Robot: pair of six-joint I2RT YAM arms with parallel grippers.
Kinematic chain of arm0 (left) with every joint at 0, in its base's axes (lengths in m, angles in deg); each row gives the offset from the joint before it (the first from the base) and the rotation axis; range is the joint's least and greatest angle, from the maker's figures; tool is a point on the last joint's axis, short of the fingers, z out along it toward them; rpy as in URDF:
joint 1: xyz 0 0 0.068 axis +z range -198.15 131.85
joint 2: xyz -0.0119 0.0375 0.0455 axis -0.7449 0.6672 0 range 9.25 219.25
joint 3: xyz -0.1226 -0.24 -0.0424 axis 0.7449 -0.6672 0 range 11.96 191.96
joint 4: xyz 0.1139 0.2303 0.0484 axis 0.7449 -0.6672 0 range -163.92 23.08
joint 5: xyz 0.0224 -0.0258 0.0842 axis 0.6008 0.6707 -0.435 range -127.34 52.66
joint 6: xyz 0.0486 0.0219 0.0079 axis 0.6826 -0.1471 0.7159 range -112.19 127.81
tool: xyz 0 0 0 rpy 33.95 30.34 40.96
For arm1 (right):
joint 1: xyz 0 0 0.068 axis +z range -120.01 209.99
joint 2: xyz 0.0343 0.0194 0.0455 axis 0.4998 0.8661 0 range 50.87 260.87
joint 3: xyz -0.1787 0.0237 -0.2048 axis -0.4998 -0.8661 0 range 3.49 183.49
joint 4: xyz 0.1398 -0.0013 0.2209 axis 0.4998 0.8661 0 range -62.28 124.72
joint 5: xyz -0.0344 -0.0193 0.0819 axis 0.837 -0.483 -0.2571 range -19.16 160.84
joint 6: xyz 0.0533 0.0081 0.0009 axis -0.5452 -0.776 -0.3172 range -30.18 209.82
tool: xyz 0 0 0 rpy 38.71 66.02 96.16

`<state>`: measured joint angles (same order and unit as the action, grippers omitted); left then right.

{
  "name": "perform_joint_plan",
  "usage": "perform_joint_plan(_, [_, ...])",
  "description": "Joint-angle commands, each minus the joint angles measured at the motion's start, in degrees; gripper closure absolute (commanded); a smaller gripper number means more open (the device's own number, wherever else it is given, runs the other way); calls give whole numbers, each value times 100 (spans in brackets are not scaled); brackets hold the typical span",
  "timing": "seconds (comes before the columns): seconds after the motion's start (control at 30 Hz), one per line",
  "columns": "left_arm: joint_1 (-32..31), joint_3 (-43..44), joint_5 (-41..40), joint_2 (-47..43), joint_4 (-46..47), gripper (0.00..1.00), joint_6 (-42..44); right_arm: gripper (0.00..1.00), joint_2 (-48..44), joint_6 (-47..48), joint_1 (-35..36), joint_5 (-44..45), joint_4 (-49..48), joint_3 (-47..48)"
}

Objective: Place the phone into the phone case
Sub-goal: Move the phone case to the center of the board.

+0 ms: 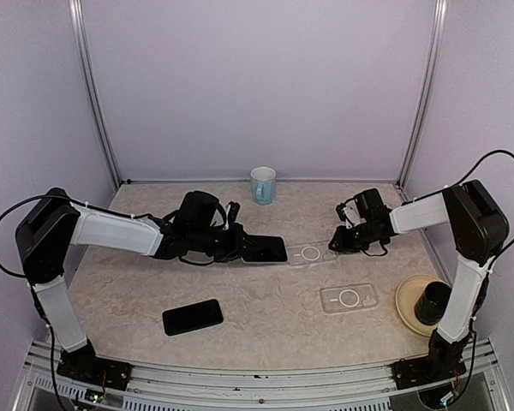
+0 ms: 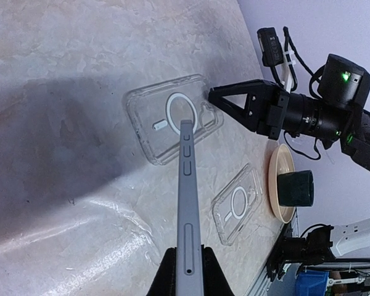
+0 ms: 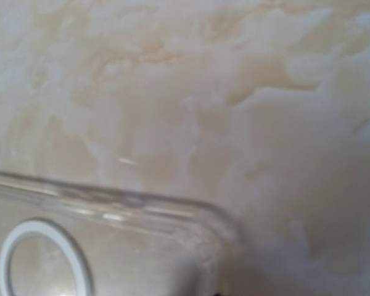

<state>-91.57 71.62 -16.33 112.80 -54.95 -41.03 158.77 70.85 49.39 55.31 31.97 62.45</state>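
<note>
A phone is held out over the table, and my left gripper is shut on its near end. In the left wrist view it shows edge-on, a blue-grey phone between the left gripper's black fingers, its far end over a clear phone case with a white ring. My right gripper sits at that phone case's right end, tips close to its edge. The right wrist view shows only a corner of the case, not my fingers.
A second clear case lies nearer, to the right. A second black phone lies flat at the front left. A blue-and-white mug stands at the back wall. A tan plate with a dark cup sits by the right arm's base.
</note>
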Motion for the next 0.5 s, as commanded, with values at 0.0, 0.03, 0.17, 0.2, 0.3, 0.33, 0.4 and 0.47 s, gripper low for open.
perform_joint_plan(0.0, [44, -49, 111, -240, 382, 100, 24, 83, 176, 35, 44, -272, -36, 8])
perform_joint_plan(0.03, [46, -58, 117, -239, 411, 100, 3, 84, 168, 31, 67, -328, -62, -23])
perform_joint_plan(0.17, [45, -105, 102, -233, 508, 100, -101, 87, 91, -123, 189, -499, -214, -163])
perform_joint_plan(0.2, [51, -118, 96, -224, 534, 100, -139, 88, 59, -190, 243, -506, -260, -219])
perform_joint_plan(0.3, [47, -146, 67, -208, 598, 100, -222, 88, -40, -365, 462, -429, -400, -381])
perform_joint_plan(0.33, [46, -156, 69, -197, 618, 100, -237, 88, -75, -431, 539, -395, -409, -424])
perform_joint_plan(0.4, [44, -169, 75, -183, 643, 100, -251, 89, -119, -532, 703, -398, -561, -507])
perform_joint_plan(0.47, [44, -174, 78, -160, 672, 100, -270, 89, -125, -610, 862, -418, -650, -543])
